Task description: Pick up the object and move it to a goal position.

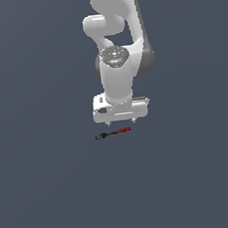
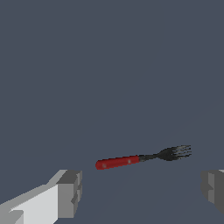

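— So, what is the biggest thing you have in front of you?

— Your tabletop [image 1: 50, 193], a plain slate-grey surface filling both views. Over it stands the white arm [image 1: 116, 60], reaching straight down.

— And the pincer?

— Your pincer [image 1: 121, 121] hangs above the tabletop with its two grey fingers [image 2: 70, 193] spread wide apart, nothing between them. In the wrist view you see one finger at each lower corner, well clear of each other.

— Where is the object?

— It is a fork [image 2: 141, 158], and it lies flat on the tabletop just below the pincer, not touching either finger. You can see its red handle nearer one finger and its black tines pointing toward the other. In the exterior view it sits slightly off-centre from the pincer, the black end reaching past the pincer on the exterior view's left.
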### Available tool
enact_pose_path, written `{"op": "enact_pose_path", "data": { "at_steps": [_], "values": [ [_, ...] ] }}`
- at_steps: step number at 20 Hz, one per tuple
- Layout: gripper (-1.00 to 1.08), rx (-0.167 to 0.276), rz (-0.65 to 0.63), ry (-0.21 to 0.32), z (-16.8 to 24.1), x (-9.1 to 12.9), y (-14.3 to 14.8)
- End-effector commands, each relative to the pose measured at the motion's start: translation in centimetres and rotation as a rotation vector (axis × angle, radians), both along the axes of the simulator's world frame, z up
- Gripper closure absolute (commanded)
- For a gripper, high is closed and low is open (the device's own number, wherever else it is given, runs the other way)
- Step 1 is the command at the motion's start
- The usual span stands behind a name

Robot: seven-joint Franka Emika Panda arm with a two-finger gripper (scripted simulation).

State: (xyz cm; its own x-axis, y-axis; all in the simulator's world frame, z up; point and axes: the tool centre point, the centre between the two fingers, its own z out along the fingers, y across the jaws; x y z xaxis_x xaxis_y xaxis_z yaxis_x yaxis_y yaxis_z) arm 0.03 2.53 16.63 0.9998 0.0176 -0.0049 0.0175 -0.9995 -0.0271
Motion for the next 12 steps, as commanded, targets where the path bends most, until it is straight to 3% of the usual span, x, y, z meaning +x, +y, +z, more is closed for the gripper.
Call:
{"op": "enact_pose_path", "data": {
  "at_steps": [1, 12],
  "values": [
    [-0.92, 0.0, 0.0, 0.0, 0.0, 0.0, 0.0],
    [-0.92, 0.015, -0.069, -0.048, 1.7, 1.5, -2.0]
  ]
}}
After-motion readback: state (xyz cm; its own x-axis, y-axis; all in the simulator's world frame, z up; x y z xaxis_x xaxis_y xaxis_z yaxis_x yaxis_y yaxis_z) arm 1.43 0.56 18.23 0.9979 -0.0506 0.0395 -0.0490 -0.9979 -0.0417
